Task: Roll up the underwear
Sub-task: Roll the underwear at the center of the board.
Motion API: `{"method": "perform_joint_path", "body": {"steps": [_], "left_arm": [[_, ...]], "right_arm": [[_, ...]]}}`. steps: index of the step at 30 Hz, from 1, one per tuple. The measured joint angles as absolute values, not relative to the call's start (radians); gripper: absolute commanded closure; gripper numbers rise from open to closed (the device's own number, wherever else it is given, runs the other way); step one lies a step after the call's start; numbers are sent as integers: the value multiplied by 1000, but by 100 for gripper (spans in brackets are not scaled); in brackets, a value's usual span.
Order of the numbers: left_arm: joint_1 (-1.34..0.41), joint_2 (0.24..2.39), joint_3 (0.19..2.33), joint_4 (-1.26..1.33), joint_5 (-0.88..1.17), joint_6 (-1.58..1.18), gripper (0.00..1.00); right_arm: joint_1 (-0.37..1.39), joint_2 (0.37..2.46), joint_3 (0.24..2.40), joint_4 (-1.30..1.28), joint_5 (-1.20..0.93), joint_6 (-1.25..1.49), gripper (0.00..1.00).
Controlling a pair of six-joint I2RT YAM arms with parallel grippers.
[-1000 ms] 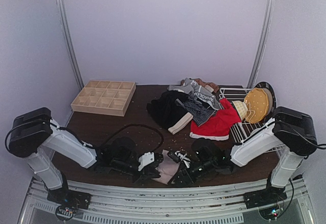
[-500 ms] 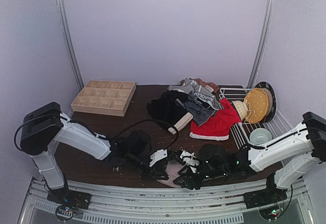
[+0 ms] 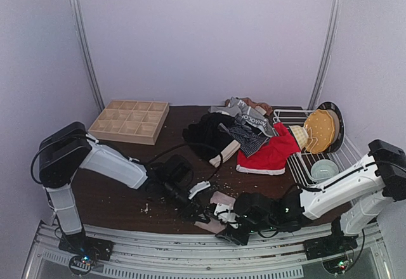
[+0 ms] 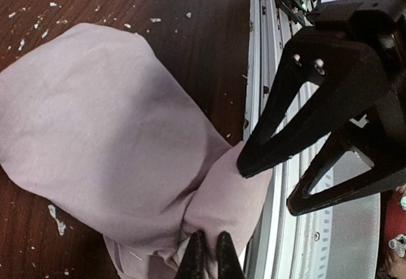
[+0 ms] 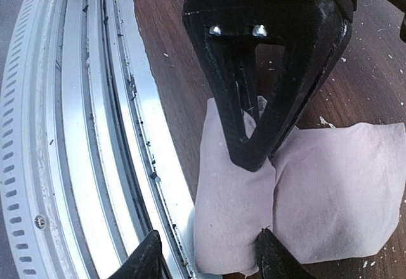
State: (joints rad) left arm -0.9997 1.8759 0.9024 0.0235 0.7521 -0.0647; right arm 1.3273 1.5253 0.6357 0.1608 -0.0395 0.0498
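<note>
The pale pink underwear (image 4: 95, 120) lies folded at the table's near edge (image 3: 221, 198), one end hanging over the metal rail (image 5: 95, 133). My left gripper (image 4: 209, 253) is shut on a fold of it at that end. My right gripper (image 5: 212, 257) faces the left one and stands open astride the same end (image 5: 235, 215). One of its fingers (image 5: 147, 260) hangs over the rail and the other presses into a crease in the cloth. In the top view both grippers meet low over the cloth, left (image 3: 202, 214) and right (image 3: 226, 219). More clothing, red (image 3: 269, 152), black (image 3: 206, 133) and striped (image 3: 248, 134), is piled at the back.
A wooden grid tray (image 3: 130, 120) sits at the back left. A wire rack (image 3: 303, 162) at the right holds a round yellow plate (image 3: 320, 130) and a pale bowl (image 3: 324, 168). White crumbs dot the dark table (image 3: 120, 196).
Both arms have stretched toward the middle of the near edge. The grippers now meet over the pink underwear, which has slid toward the rail. The right jaws have spread slightly.
</note>
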Motion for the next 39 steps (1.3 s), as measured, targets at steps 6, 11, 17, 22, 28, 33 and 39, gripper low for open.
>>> {"method": "perform_joint_path", "body": {"steps": [6, 11, 17, 22, 28, 33, 39], "left_arm": [[-999, 1913, 953, -31, 787, -80, 100], [-999, 1946, 999, -75, 817, -90, 100], [-989, 1970, 1024, -98, 848, -100, 100], [-979, 1982, 1029, -100, 875, -116, 100], [-974, 1964, 1013, -97, 850, -139, 61], [-952, 1850, 896, -76, 753, -185, 39], [-927, 1641, 698, 10, 556, -230, 35]], "right_arm": [[1343, 1549, 687, 122, -9, 15, 49], [1348, 1601, 728, 94, 8, 2, 49], [1357, 1614, 729, 74, 39, 3, 63], [1359, 1633, 731, 69, 75, 29, 84], [1354, 1642, 742, 72, 75, 62, 100], [1303, 1628, 707, 138, -15, 103, 100], [1191, 1610, 625, 279, -228, 186, 100]]}}
